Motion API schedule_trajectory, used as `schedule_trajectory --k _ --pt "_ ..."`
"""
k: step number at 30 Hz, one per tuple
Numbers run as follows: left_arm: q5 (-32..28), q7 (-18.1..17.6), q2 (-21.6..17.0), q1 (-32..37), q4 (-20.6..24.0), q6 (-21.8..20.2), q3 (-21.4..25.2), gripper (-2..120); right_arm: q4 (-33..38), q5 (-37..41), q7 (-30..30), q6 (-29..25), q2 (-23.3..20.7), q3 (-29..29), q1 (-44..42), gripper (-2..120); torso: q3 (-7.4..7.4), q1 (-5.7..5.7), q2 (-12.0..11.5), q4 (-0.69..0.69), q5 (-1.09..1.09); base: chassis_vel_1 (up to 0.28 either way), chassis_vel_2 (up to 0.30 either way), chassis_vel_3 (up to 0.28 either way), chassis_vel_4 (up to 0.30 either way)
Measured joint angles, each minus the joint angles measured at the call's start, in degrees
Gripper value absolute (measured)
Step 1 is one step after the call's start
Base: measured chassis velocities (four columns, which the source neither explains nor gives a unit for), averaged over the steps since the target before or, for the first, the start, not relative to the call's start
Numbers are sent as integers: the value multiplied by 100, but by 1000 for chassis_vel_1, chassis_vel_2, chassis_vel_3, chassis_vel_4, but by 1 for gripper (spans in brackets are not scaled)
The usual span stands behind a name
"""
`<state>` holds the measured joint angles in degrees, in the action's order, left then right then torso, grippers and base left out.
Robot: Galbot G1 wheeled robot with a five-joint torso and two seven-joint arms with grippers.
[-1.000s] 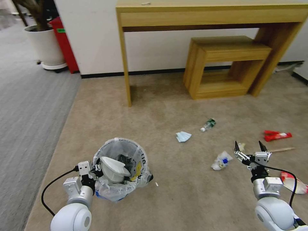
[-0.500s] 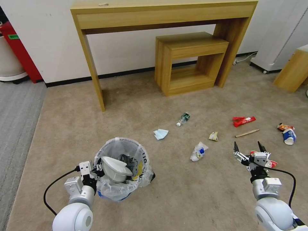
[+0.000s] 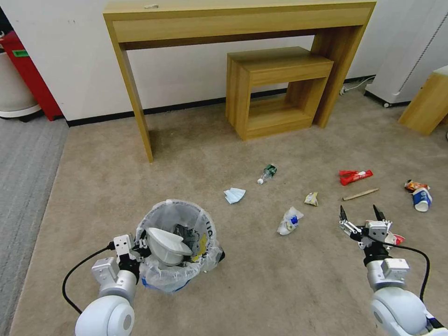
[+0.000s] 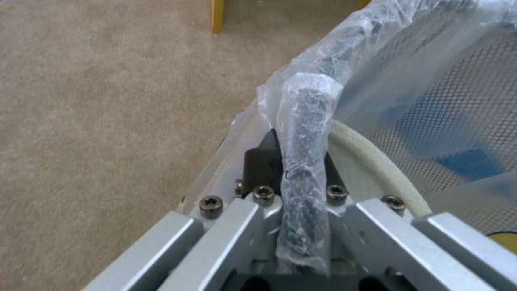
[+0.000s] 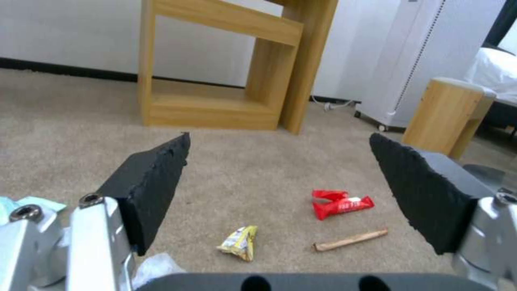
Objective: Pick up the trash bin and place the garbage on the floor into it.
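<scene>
the left gripper pinches the bagged rim of the trash bin, carrying it so litter can drop in. the right gripper hangs spread and empty over the floor — yellow wrapper, red packet and wooden stick lie just ahead.

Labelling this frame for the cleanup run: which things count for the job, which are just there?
Job:
- trash bin, rim clamped by left pincer, slipper inside
- floor litter: face mask, bottle, yellow wrapper, crumpled wrapper, red packet, wooden stick, blue-white cup
- right pincer, open above the carpet

Just there:
- wooden desk
- wooden stool
</scene>
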<state>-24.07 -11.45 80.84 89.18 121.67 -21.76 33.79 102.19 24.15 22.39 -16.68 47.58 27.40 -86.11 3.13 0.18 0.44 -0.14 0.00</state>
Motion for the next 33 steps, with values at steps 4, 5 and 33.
schedule_trajectory --k 4,5,33 --pt "-16 -2 3 -2 1 13 -1 1 1 -6 -3 -1 8 0 -1 85 0 0 -1 0 0 -63 72 66 -78" --pt "-23 -2 5 -4 1 19 -2 1 2 -12 -9 -9 10 -2 0 85 0 0 0 0 0 -58 80 57 -70" --pt "-69 -47 62 -148 -158 54 -34 1 -271 120 -184 -311 -29 -302 224 93 0 0 -1 -1 0 -47 51 53 -56"
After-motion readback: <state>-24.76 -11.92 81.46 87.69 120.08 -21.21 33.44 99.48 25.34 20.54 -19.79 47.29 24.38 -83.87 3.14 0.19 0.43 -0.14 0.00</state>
